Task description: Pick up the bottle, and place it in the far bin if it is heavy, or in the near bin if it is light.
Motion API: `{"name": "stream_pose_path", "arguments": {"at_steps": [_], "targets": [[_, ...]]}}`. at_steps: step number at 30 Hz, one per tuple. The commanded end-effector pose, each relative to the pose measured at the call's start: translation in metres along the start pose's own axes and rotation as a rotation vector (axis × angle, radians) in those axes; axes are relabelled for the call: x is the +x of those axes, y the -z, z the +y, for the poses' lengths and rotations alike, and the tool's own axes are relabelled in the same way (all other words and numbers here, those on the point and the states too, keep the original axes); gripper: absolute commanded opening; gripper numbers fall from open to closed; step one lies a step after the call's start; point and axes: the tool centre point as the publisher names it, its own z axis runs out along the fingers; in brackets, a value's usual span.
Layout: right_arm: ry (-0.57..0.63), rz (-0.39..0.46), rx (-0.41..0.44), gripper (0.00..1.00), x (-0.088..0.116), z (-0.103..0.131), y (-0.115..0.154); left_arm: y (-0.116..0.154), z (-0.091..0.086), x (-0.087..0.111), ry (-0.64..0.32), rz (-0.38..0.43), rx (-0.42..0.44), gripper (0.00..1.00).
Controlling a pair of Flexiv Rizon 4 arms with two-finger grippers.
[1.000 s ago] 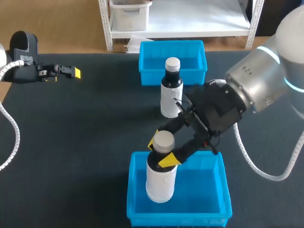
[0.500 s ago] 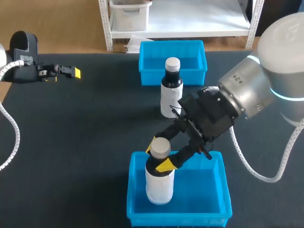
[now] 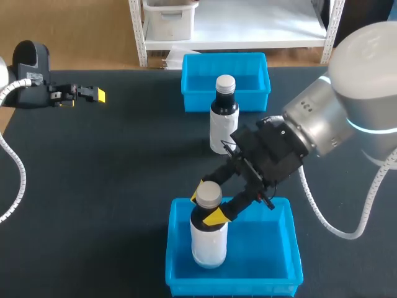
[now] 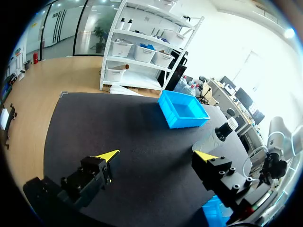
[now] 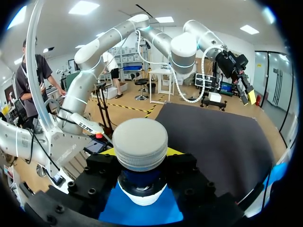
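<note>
Far left, the left gripper (image 3: 96, 95) hangs spread and empty. In the centre, the right gripper (image 3: 208, 203) clamps the neck of the white-labelled bottle (image 3: 208, 239), which stands upright inside the near bin (image 3: 234, 287); its base may be touching the bin floor. Settle it gently, then part the fingers and lift straight up.

Glossy blue plastic near bin (image 3: 267, 248), matt table (image 3: 111, 174)

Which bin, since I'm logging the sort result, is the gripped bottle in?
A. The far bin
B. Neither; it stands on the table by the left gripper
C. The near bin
C: the bottle, held at its neck by the right gripper, is inside the walls of the near bin.
</note>
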Motion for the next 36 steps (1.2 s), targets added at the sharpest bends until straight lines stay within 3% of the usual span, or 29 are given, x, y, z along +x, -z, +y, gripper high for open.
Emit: {"name": "stream_pose_path", "arguments": {"at_steps": [1,3,12,13,14,16,17,27,36], "targets": [[-0.003,-0.003,-0.008,0.18,0.003,-0.003,-0.001,0.0,0.0,0.0,0.0,0.0,0.0,1.0],[-0.006,-0.001,-0.009,0.28,0.004,-0.003,-0.001,0.0,0.0,0.0,0.0,0.0,0.0,1.0],[-0.015,0.002,-0.01,0.42,0.006,-0.004,-0.001,0.0,0.0,0.0,0.0,0.0,0.0,1.0],[-0.016,0.003,-0.009,0.49,0.006,-0.004,-0.001,0.0,0.0,0.0,0.0,0.0,0.0,1.0],[-0.016,0.004,-0.009,0.69,0.006,-0.004,-0.001,0.0,0.0,0.0,0.0,0.0,0.0,1.0],[-0.018,0.006,-0.008,0.96,0.007,-0.005,0.0,0.0,0.0,0.0,0.0,0.0,0.0,1.0],[-0.019,0.007,-0.008,1.0,0.007,-0.005,0.0,0.0,0.0,0.0,0.0,0.0,0.0,1.0],[-0.026,0.025,0.008,1.0,0.01,-0.006,0.009,0.0,0.0,0.0,0.0,0.0,0.0,1.0],[-0.052,0.075,0.101,1.0,0.033,-0.019,0.059,0.0,0.0,0.0,0.0,0.0,0.0,1.0]]}}
